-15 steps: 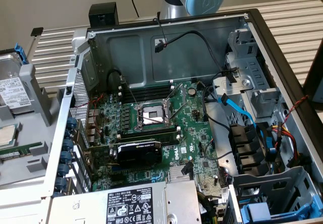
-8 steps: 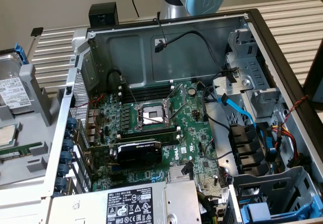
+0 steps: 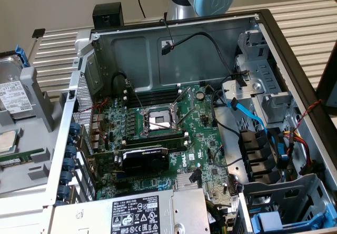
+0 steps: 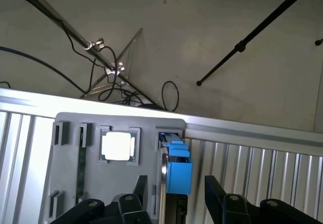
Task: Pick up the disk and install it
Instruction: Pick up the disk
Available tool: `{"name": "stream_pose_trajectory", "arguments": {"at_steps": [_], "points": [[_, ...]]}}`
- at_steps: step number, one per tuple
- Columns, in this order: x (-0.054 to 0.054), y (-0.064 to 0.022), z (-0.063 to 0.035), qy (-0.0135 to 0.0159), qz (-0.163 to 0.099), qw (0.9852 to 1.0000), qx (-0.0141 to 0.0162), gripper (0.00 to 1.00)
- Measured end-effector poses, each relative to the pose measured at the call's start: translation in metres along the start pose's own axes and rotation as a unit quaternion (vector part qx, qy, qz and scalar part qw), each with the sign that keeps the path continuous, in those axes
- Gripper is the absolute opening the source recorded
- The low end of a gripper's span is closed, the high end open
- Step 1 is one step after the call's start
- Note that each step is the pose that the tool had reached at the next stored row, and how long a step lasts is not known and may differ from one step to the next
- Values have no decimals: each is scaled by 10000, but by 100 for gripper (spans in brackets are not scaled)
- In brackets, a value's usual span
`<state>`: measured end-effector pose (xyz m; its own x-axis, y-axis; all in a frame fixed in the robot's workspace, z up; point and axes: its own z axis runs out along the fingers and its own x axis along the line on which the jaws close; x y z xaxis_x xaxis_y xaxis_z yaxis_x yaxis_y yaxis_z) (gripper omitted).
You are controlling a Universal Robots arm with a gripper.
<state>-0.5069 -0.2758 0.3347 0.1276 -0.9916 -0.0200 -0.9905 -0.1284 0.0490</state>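
The disk (image 3: 9, 89) stands on edge in a slot of the grey parts tray (image 3: 31, 134) at the exterior view's left. It is silver with a white label and a blue carrier. In the wrist view I see the disk (image 4: 177, 176) edge-on, with its blue carrier tab facing the camera. My gripper (image 4: 175, 184) is open. One black finger (image 4: 142, 191) is on each side of the disk, and a gap shows on both sides. Nothing is gripped.
The same tray holds a square CPU chip (image 4: 117, 147) and a memory stick (image 4: 81, 166). The open computer case (image 3: 174, 39) shows its motherboard, a power-supply box (image 3: 142, 215), a blue cable (image 3: 253, 115) and a drive bay with blue rails (image 3: 274, 221). All rests on a slatted table (image 4: 252, 168).
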Motion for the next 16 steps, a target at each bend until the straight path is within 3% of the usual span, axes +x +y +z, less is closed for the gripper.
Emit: {"name": "stream_pose_trajectory", "arguments": {"at_steps": [9,11,12,16], "points": [[4,-1,140,-10,-1,10000,1,57],[5,-1,176,-15,0,10000,2,58],[5,0,195,-19,-1,10000,2,65],[7,-1,267,-30,-2,10000,3,65]]}}
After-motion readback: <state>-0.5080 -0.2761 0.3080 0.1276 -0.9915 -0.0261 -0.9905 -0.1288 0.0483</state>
